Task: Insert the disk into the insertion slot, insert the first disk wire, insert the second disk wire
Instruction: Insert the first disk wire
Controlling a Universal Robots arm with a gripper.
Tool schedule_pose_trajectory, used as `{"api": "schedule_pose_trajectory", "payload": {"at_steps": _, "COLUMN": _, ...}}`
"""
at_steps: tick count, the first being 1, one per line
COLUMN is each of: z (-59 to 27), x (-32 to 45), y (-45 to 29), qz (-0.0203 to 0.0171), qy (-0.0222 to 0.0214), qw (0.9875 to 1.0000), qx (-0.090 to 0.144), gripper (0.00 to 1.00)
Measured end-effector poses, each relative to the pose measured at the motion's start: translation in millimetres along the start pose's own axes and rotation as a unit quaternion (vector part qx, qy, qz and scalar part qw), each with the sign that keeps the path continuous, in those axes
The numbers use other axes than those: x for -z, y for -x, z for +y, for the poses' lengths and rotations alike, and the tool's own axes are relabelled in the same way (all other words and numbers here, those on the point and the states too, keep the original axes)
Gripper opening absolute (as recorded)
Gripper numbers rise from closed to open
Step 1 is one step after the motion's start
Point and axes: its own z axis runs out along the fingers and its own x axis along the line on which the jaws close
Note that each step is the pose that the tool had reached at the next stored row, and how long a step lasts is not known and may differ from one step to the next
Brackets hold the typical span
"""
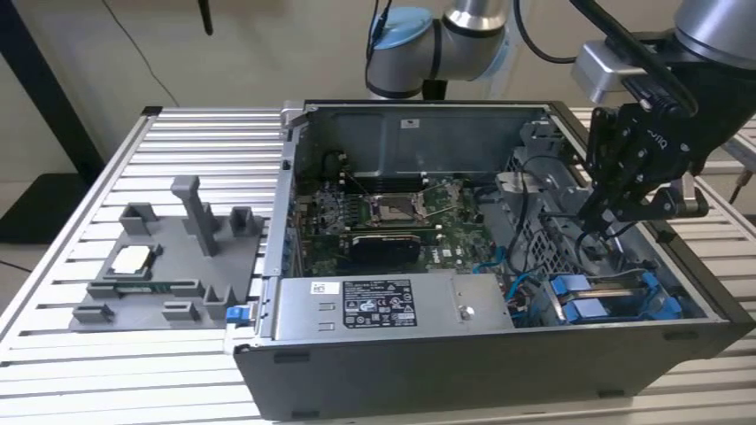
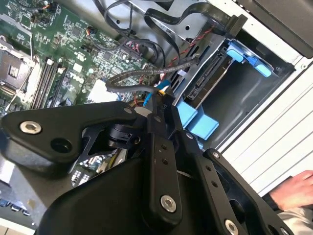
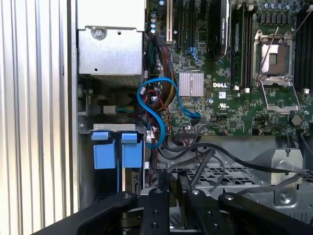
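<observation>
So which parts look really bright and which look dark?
Exterior view: the ribbed table is brightly lit, while the inside of the computer case is shadowy. Second wrist view: the black gripper looks dark. First wrist view: the silver heatsink gleams.

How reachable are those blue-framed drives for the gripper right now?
Probably yes. The case is open on top, and the gripper hangs just above the drive cage, close to the blue-framed drives. Loose black cables beside it might snag, though.

A slatted metal worktop carries an open computer case and, beside it toward the edge at the exterior view's left, a grey fixture plate.
</observation>
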Motion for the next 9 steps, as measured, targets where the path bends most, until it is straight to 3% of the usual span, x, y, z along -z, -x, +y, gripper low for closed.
{"api": "schedule_pose_trajectory", "payload": {"at_steps": 3, "z": 0.0, "x": -0.3, "y": 0.0, "qz": 0.0036, "qy": 0.0000, "qw": 1.0000, "qx": 0.000, "gripper": 0.19}}
{"api": "schedule_pose_trajectory", "payload": {"at_steps": 9, "z": -0.4, "x": -1.8, "y": -1.0, "qz": 0.0156, "qy": -0.0001, "qw": 0.9999, "qx": 0.000, "gripper": 0.19}}
